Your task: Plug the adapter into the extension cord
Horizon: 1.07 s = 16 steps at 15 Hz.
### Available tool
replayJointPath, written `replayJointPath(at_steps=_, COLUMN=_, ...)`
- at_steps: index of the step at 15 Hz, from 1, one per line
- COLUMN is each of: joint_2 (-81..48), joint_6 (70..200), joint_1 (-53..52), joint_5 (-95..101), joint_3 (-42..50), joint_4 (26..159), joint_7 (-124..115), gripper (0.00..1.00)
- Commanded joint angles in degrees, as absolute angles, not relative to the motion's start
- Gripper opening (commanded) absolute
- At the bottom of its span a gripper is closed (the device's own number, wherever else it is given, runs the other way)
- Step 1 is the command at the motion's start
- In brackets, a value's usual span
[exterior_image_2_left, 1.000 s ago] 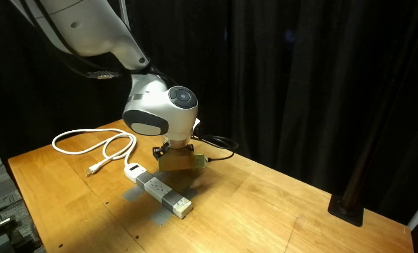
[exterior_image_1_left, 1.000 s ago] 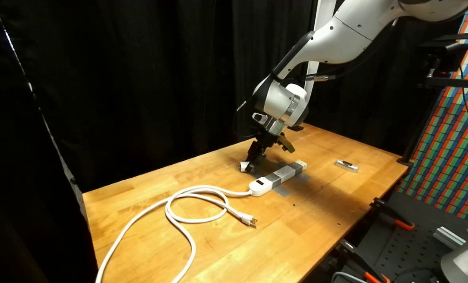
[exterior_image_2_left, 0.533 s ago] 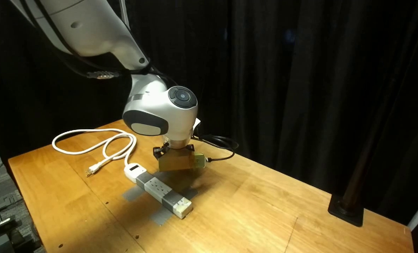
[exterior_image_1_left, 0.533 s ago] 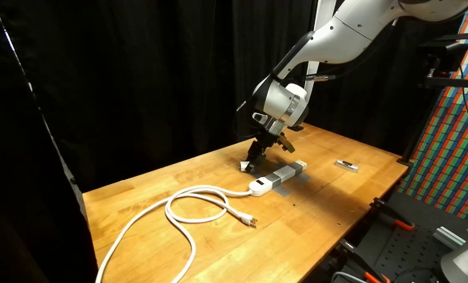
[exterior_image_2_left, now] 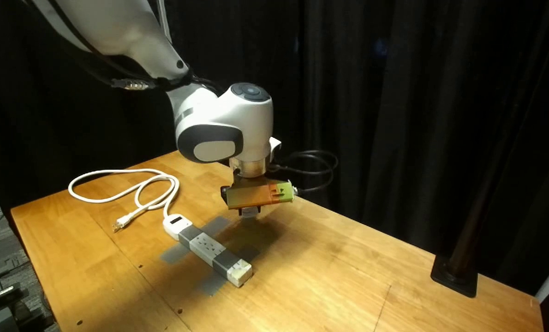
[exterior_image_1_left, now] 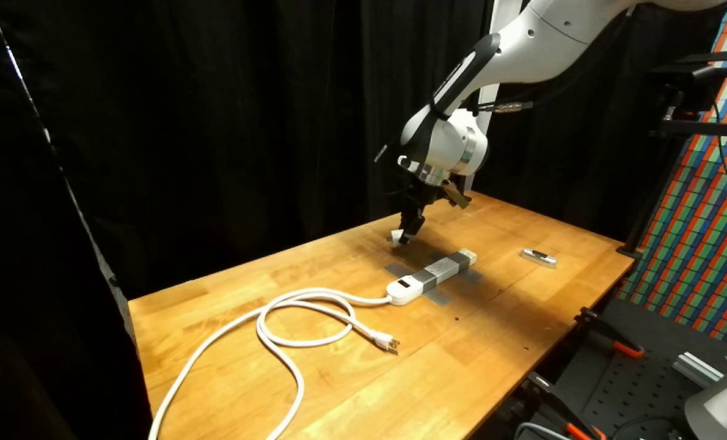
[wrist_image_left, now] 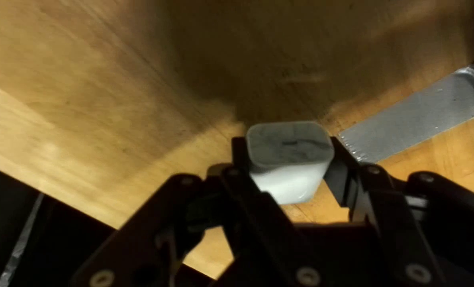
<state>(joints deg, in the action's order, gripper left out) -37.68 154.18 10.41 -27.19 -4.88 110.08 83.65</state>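
Black curtain (exterior_image_2_left: 394,115) behind everything; wooden table (exterior_image_1_left: 492,348) in front of it. White arm (exterior_image_1_left: 540,49) reaches down over the table. Extension cord (exterior_image_2_left: 208,248) lies across the table in both exterior views, fixed at the strip by gray tape (exterior_image_2_left: 176,253), its cable looping off one end. Gripper (wrist_image_left: 290,155): we note jaws part-way apart, clasping the adapter (wrist_image_left: 286,175) on opposite sides. We find this white block held above the table, near the strip but apart from it.
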Motion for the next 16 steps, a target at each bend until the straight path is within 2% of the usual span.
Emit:
replayJointPath(at_steps=1, joint_2=-30.6, joint_6=149.1, joint_1=5.6, joint_5=-12.1, joint_3=0.5, joint_4=111.5, joint_7=71.4, gripper=0.23)
replayJointPath(at_steps=8, joint_2=-23.3, joint_6=141.0, joint_1=-0.7, joint_5=18.2, joint_3=4.7, joint_4=114.0, joint_7=57.2, gripper=0.23)
replayJointPath(at_steps=16, joint_2=-19.0, joint_6=134.4, joint_1=-4.5, joint_5=37.0, joint_3=3.1, joint_4=120.3, joint_7=46.1, gripper=0.23)
